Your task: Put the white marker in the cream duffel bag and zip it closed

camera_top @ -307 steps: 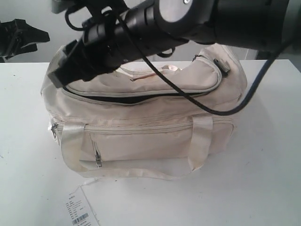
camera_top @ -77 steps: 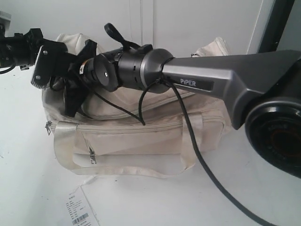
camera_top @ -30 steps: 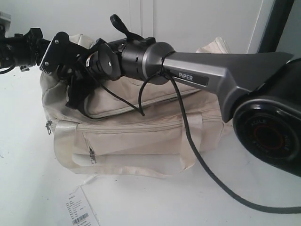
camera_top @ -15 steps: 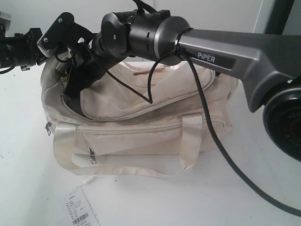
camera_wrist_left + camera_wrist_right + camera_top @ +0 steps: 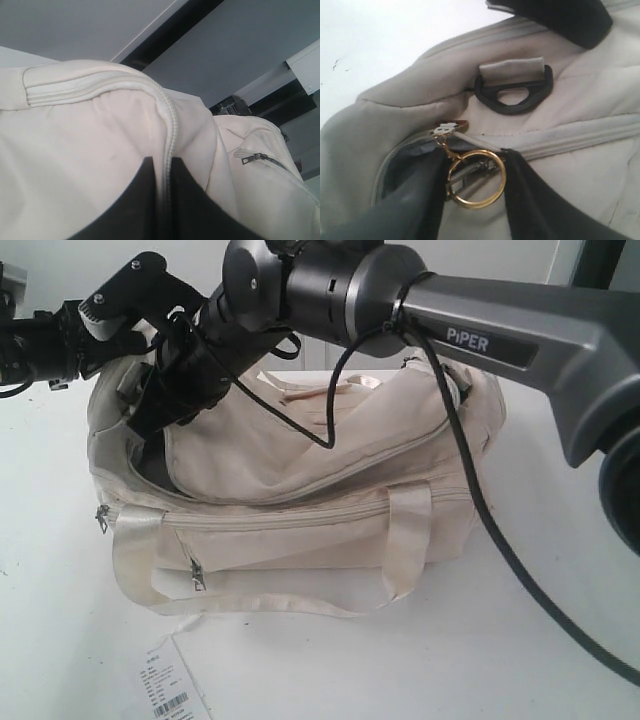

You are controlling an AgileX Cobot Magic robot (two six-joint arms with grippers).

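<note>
At the cream duffel bag's (image 5: pixel 300 530) nine-o'clock end, right tool (image 5: pixel 476 161) clamps its gold ring (image 5: pixel 475 205); left tool (image 5: pixel 161 163) pinches the zip seam (image 5: pixel 172 125).

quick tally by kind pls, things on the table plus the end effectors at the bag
cream duffel bag: 1
white paper tag: 1
end effectors: 2 (left end effector, right end effector)
total: 4

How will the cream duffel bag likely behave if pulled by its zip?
The cream duffel bag is probably floppy: fabric creases and sags where the right gripper holds its gold ring. Sitting wide and low, it likely slides rather than tips.
</note>
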